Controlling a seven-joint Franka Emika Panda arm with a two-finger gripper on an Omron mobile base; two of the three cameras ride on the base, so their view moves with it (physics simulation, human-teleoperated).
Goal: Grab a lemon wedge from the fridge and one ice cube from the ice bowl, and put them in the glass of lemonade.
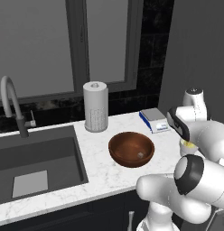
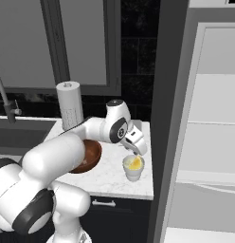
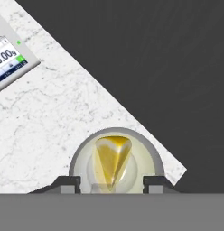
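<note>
White marble counter (image 1: 100, 173) holds glass of lemonade (image 2: 133, 168) with lemon wedge (image 3: 112, 161) inside, fingers (image 3: 111, 184) spread, empty.

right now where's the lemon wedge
The lemon wedge sits inside the glass at the counter's right end beside the fridge, right under the open gripper.

The wedge (image 3: 112, 160) lies in the glass (image 2: 133, 167), right of the bowl (image 1: 131, 149), beside the fridge (image 2: 204, 142).
</note>
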